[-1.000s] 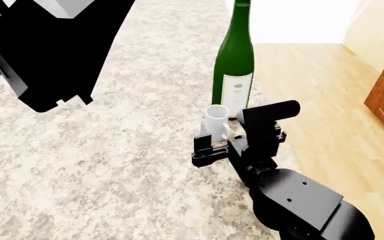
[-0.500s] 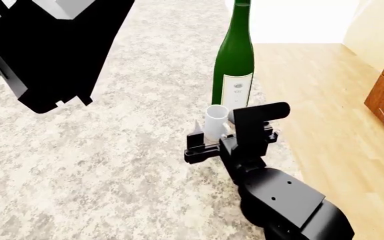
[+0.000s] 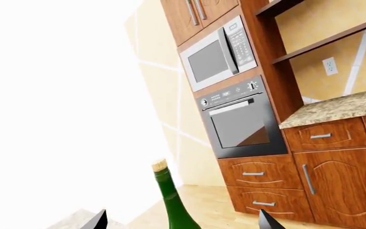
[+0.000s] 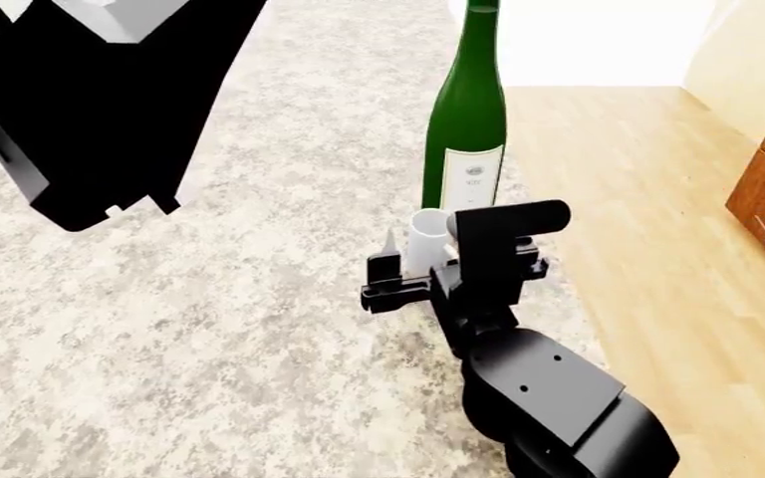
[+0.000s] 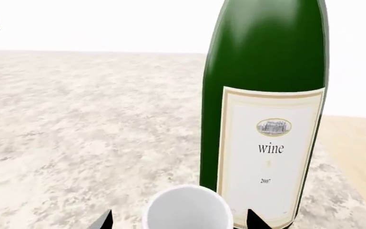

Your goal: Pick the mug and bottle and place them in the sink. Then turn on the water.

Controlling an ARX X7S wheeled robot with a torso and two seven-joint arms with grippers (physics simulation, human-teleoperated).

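the first step is in hand: picking up the mug [image 4: 425, 242]. it stands upright on the speckled counter [image 4: 223, 329], just in front of the bottle [image 4: 466, 129] and near the counter's edge. the right hand [image 4: 422, 271] has its fingers spread either side of the mug, not pinching it that i can see. the left hand [image 3: 179, 220] hangs high, spread and empty, fingertips framing the bottle's cork from afar. next, i'd judge, the right hand must press together on the mug squarely, without nudging the bottle behind, then lift. no sink is in sight.
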